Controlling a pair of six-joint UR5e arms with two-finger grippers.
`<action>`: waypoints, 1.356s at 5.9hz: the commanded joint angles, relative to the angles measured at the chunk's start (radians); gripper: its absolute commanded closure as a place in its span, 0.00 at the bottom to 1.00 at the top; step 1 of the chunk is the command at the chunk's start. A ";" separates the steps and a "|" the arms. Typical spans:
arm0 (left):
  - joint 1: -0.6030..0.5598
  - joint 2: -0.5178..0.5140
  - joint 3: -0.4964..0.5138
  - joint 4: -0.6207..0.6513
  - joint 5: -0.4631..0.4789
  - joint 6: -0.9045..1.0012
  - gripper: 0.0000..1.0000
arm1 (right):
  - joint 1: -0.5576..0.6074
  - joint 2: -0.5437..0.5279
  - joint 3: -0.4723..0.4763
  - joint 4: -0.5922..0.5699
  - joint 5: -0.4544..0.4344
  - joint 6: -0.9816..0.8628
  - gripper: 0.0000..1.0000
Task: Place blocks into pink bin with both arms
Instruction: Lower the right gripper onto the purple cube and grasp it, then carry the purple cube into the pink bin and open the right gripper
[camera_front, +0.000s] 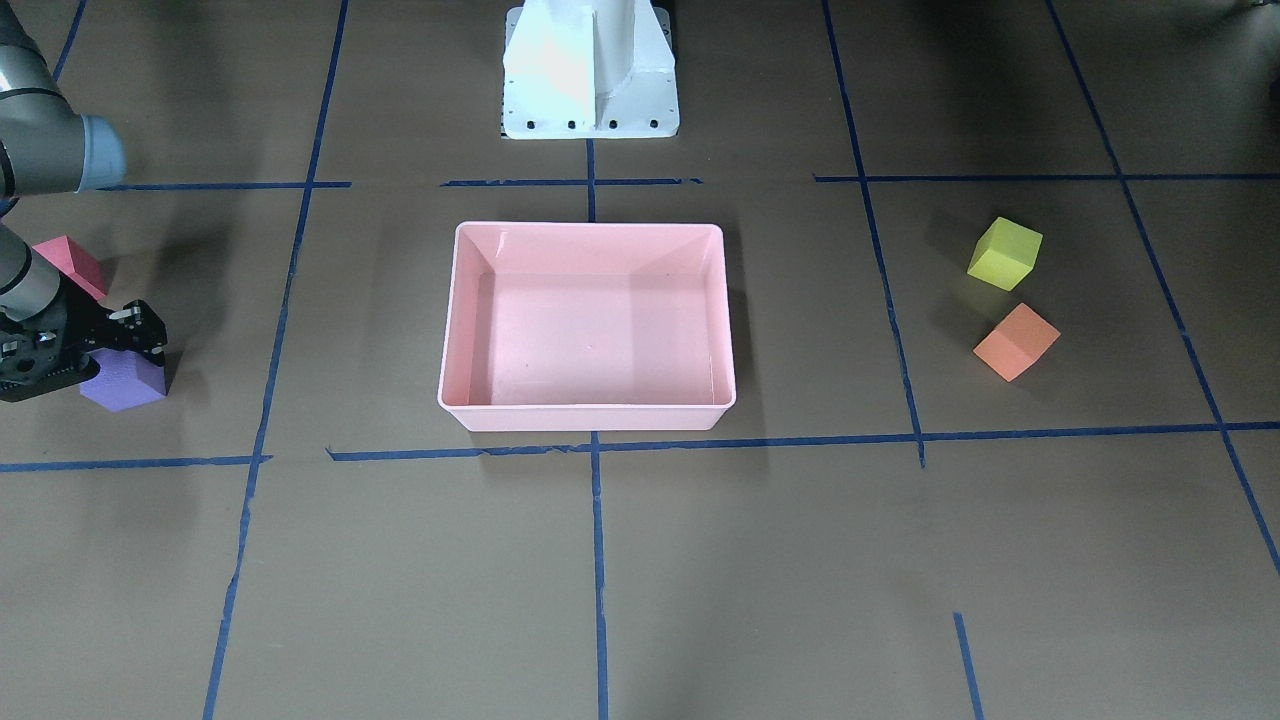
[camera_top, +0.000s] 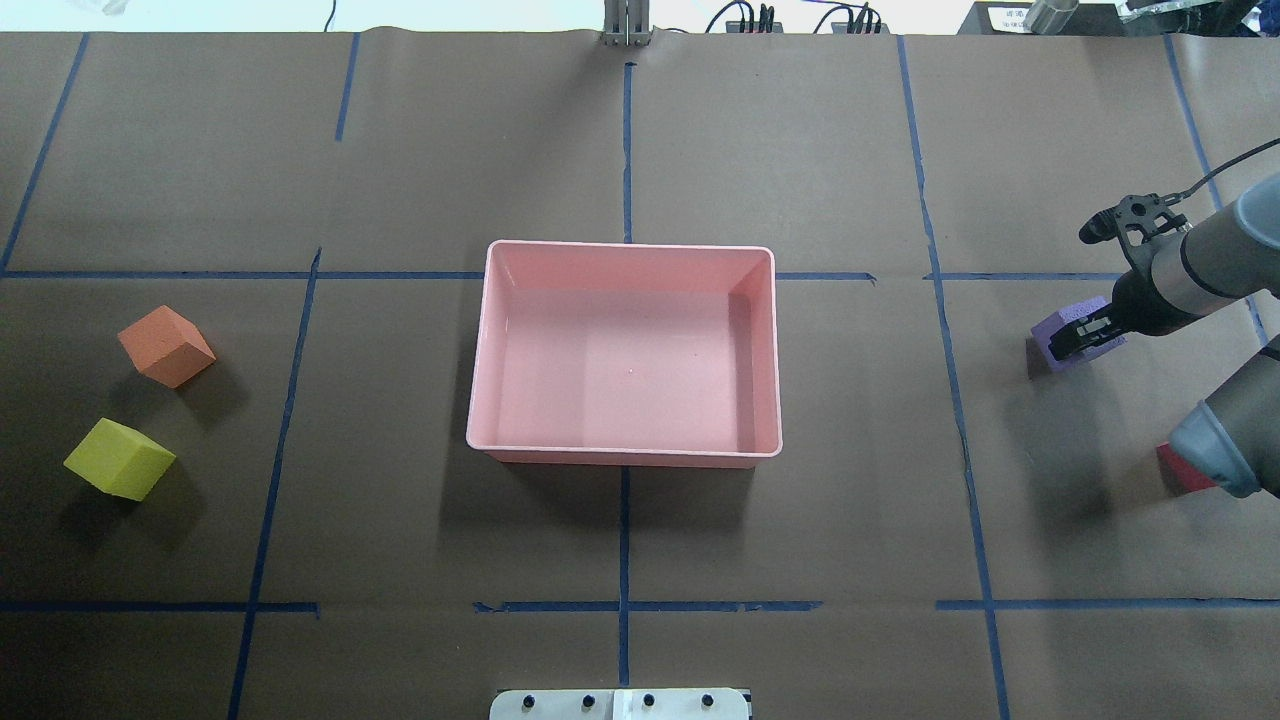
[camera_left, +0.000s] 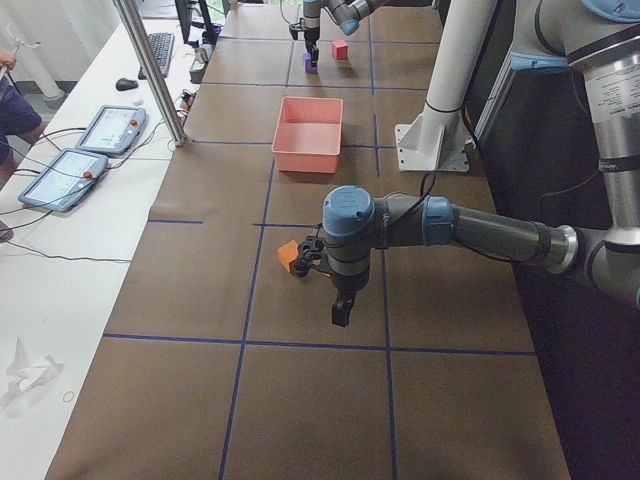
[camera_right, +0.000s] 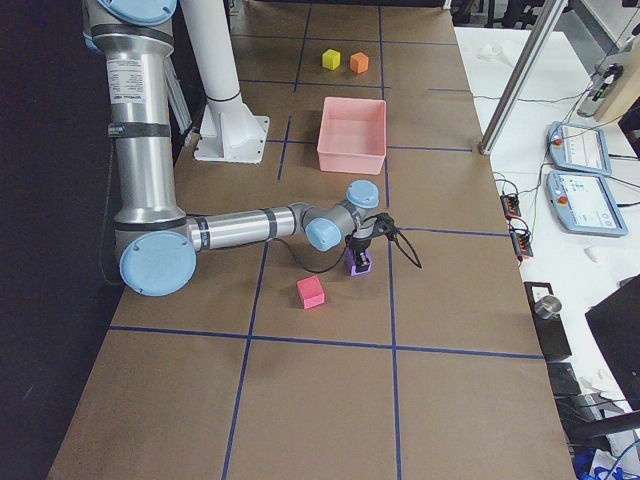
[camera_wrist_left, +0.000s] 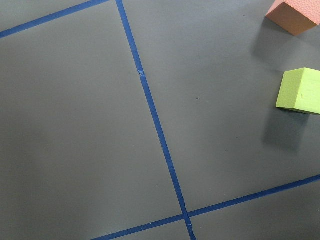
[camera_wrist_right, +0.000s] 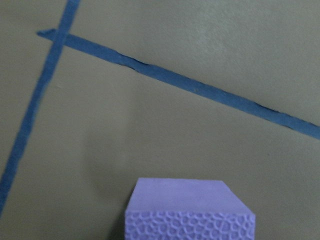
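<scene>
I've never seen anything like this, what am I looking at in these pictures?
A robot with a left arm and a right arm works at a taped table. Two cameras look down on it, two look along it from its ends, one rides on each wrist. On it: a pink bin with nothing inside and four cubes, an orange cube and yellow-green cube on the robot's left, a red cube and purple cube on its right. The right gripper is down at the purple cube, which rests on the table; whether it's clamped, I can't tell. The left gripper hangs near the orange cube, visibly empty.
</scene>
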 joint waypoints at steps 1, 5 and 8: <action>0.001 -0.031 0.000 -0.007 0.002 -0.007 0.00 | -0.004 0.101 0.055 -0.043 0.005 0.173 0.91; 0.006 -0.154 0.010 -0.015 -0.007 -0.010 0.00 | -0.214 0.581 0.089 -0.439 -0.072 0.709 0.90; 0.091 -0.163 0.013 -0.152 -0.067 -0.270 0.00 | -0.467 0.766 0.068 -0.595 -0.299 0.990 0.38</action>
